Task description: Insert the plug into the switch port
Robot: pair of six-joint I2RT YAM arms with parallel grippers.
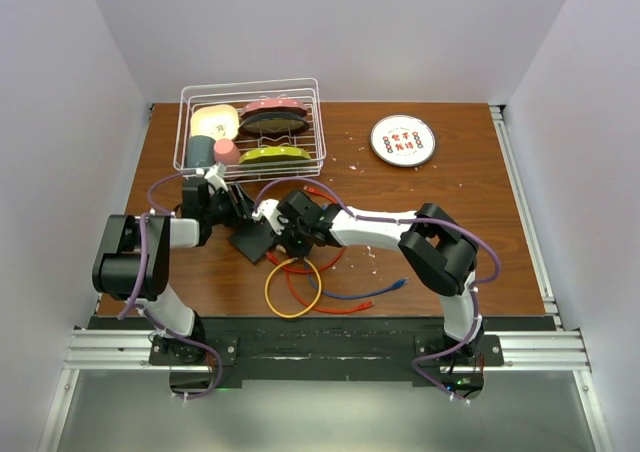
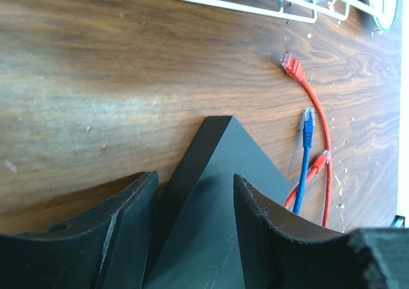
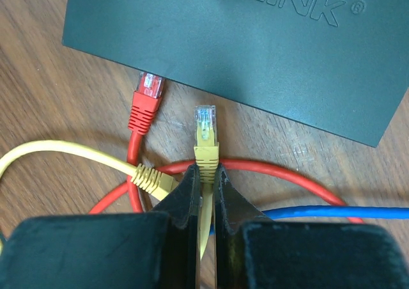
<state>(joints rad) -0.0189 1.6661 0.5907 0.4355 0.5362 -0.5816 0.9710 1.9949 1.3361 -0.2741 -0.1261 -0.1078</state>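
The switch [image 1: 252, 240] is a flat matte-black box on the wooden table; its sockets do not show. In the left wrist view one corner of the switch [image 2: 217, 193] lies between the fingers of my left gripper [image 2: 195, 180], which are still part open. My right gripper [image 3: 204, 171] is shut on the boot of a yellow plug [image 3: 206, 142]. The plug points at the near edge of the switch [image 3: 243, 46], with a small gap between its tip and that edge. A red plug [image 3: 146, 100] touches that same edge to the left. In the top view my right gripper [image 1: 295, 234] is just right of the switch.
A second yellow plug [image 3: 152, 179], a red cable loop [image 1: 330, 307], a yellow cable loop [image 1: 292, 287] and a blue cable [image 1: 370, 294] lie near the right gripper. A white wire rack [image 1: 250, 127] with dishes stands at the back left. A round white disc [image 1: 402, 140] lies at the back right.
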